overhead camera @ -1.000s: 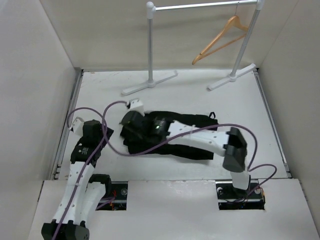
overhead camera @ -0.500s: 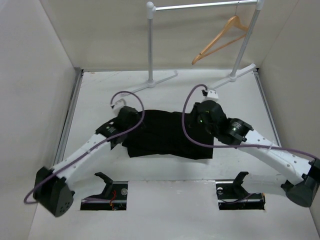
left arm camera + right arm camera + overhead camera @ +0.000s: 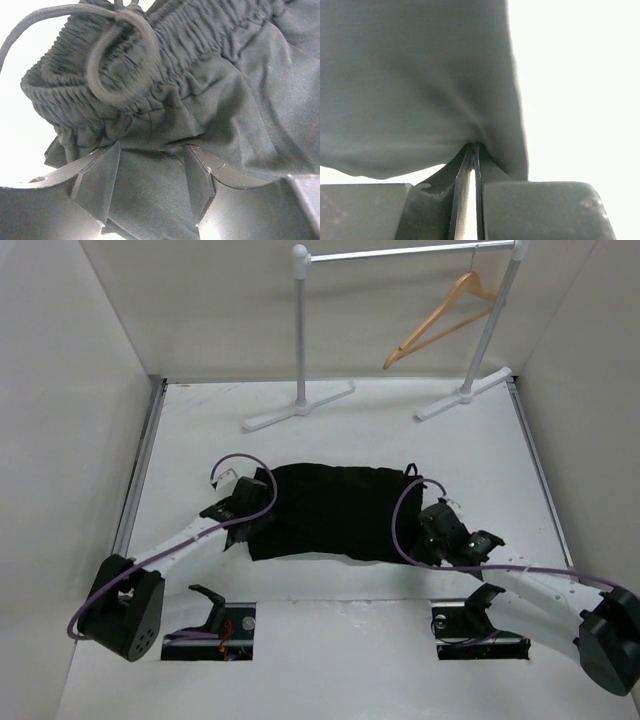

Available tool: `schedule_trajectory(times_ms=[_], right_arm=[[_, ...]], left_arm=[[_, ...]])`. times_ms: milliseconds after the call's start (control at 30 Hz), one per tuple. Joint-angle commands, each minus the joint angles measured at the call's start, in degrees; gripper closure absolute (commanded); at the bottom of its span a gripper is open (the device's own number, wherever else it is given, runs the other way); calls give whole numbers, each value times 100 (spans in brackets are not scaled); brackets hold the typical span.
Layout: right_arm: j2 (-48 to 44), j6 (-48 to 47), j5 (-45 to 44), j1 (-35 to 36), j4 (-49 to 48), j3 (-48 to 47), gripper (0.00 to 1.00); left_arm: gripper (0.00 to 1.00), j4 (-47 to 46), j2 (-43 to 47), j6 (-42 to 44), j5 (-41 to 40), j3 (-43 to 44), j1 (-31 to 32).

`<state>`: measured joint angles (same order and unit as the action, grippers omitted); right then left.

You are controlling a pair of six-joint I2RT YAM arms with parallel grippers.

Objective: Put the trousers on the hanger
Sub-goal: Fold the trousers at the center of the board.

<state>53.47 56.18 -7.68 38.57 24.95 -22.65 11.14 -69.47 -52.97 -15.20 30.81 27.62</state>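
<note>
The black trousers (image 3: 330,512) lie spread flat on the white table; their gathered elastic waistband (image 3: 150,55) with its drawstring loop fills the left wrist view. My left gripper (image 3: 252,508) (image 3: 152,150) is at the trousers' left edge, its fingers (image 3: 100,180) apart with cloth lying between them. My right gripper (image 3: 428,520) (image 3: 473,147) sits at the near right corner, fingers pressed together on a fold of the trousers (image 3: 420,80). The tan wooden hanger (image 3: 440,325) hangs on the rail at the back right, far from both grippers.
A silver rail (image 3: 400,252) on white posts stands at the back, its feet (image 3: 300,405) (image 3: 465,395) resting on the table. White walls close in the left, right and back. Purple cables loop over both arms.
Both grippers have come nearer along the trousers' side edges. The right gripper has closed on the cloth at the near right corner. The trousers lie about as spread out as before.
</note>
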Motion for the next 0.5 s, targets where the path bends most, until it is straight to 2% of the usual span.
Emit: schedule_trajectory(times_ms=[0, 133, 300, 400, 467], right_arm=[[-109, 411, 161, -336, -421, 121, 87], [-100, -36, 285, -547, -246, -238, 82], [-495, -555, 390, -600, 238, -1248, 74], [-59, -749, 828, -732, -181, -1697, 78], [494, -723, 1258, -898, -743, -1847, 81]], left_arm=[[48, 441, 293, -73, -80, -356, -234], [48, 862, 855, -56, -18, -85, -174], [49, 1663, 1524, -20, -97, 811, 151], [52, 1726, 1350, -12, -237, 1286, 432], [53, 1542, 903, -29, -264, 1541, 678]])
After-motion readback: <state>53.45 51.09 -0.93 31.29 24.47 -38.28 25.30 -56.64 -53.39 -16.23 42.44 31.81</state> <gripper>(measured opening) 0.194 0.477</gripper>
